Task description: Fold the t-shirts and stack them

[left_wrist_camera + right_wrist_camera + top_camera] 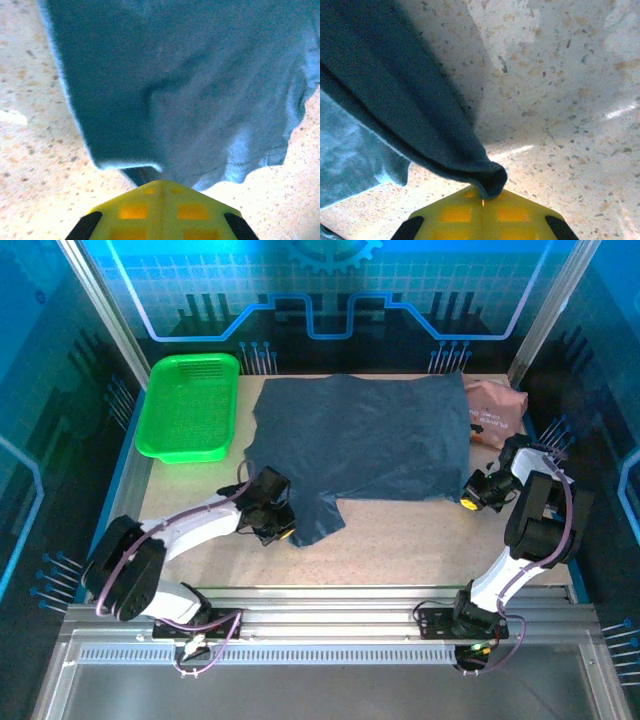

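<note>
1. The left arm (pixel 190 530) lies low over the table (pixel 420 540). It reaches from its base at the near left edge towards the middle, with the wrist turned to the right.
2. The left gripper (pixel 283 530) sits at the near left corner of the slate-blue t-shirt (pixel 370 440), where a flap of cloth hangs towards the front. In the left wrist view the jaws of this gripper (pixel 160 187) are closed together, and the edge of the blue cloth (pixel 190 90) runs down into their tip, so it is pinched there.
3. The right arm (pixel 535 510) stands more upright at the right side. Its elbow is bent and its forearm points to the left and down.
4. The right gripper (pixel 470 502) is at the near right corner of the same shirt. In the right wrist view its jaws (pixel 482 192) are closed on a rolled fold of the dark cloth (pixel 395 100), which rises a little from the speckled table (pixel 560 100).
5. I count two t-shirts. The slate-blue one is spread mostly flat in the middle of the table, with some wrinkles. The pink t-shirt (pixel 495 412) lies crumpled at the far right corner, just beside the blue one and partly under its edge.
6. There is one green basket (pixel 190 405) at the far left of the table, near the blue shirt; I cannot tell if they touch.
7. There are two arms and two grippers, and both grippers hold the one blue shirt.
</note>
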